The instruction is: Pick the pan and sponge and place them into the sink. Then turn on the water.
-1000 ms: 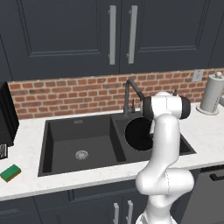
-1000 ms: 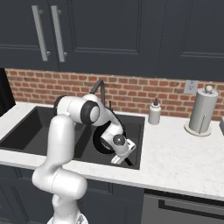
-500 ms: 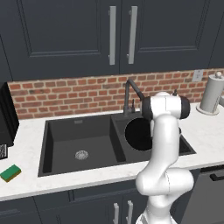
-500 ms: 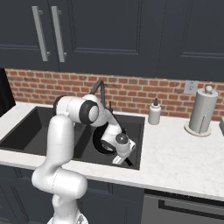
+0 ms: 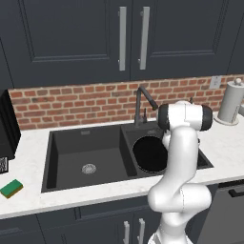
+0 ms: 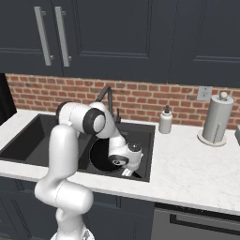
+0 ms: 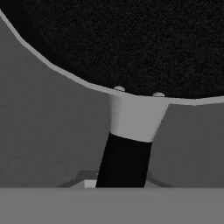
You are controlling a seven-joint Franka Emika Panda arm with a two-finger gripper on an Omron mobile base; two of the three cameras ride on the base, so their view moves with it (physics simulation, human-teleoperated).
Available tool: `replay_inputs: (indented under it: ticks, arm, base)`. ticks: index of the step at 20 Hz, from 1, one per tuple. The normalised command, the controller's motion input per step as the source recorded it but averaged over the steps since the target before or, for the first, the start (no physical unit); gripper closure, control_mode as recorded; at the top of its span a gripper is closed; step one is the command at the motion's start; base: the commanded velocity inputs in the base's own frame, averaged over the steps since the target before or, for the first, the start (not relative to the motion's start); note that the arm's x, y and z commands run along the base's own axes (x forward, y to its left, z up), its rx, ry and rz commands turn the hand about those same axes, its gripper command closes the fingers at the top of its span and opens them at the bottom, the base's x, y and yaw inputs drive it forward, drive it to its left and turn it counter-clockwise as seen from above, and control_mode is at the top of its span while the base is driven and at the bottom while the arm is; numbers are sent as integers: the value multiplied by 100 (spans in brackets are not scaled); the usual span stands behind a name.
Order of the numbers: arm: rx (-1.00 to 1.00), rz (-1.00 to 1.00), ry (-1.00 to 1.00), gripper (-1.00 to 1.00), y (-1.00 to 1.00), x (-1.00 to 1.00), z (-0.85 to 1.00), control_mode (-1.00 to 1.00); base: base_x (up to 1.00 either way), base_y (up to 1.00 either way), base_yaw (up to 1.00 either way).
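Observation:
The black pan (image 5: 148, 153) lies in the right basin of the dark sink (image 5: 71, 143), below the faucet (image 5: 140, 102). In the right base view my gripper (image 6: 125, 172) is down at the pan's (image 6: 101, 157) near edge, inside the sink (image 6: 146, 136). In the hand view the pan (image 7: 131, 43) is close up and its handle (image 7: 124, 162) runs down between my fingers. The gripper is shut on that handle. The green and yellow sponge (image 5: 11, 188) lies on the counter far left of the sink. No water is in view at the faucet (image 6: 107, 96).
A paper towel roll (image 6: 216, 117) stands on the counter to the right, and a soap bottle (image 6: 164, 121) stands behind the sink's right corner. A dark appliance (image 5: 7, 128) sits at the far left. The left basin has a silver drain (image 5: 88, 168).
My hand and the pan have sunk slightly lower in the right basin. The sponge has not moved.

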Motion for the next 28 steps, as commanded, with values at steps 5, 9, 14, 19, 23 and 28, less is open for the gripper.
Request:
replay_inputs:
  ticks: [5, 9, 14, 19, 23, 28]
  arm:
    - [1, 11, 5, -100, 0, -52, -12, -100]
    - [0, 0, 0, -100, 0, -40, -14, -100]
    - [0, -1, -10, -100, 0, -30, 1, -100]
    - [0, -6, -34, -100, 0, -14, 20, -100]
    - [0, -5, -34, -100, 0, -5, 35, -100]
    - [0, -3, -27, -100, 0, -13, 62, -100]
  base:
    - [0, 0, 0]
    - [0, 0, 0]
    - [0, 0, 0]
    - [0, 0, 0]
    - [0, 0, 0]
    - [0, 0, 0]
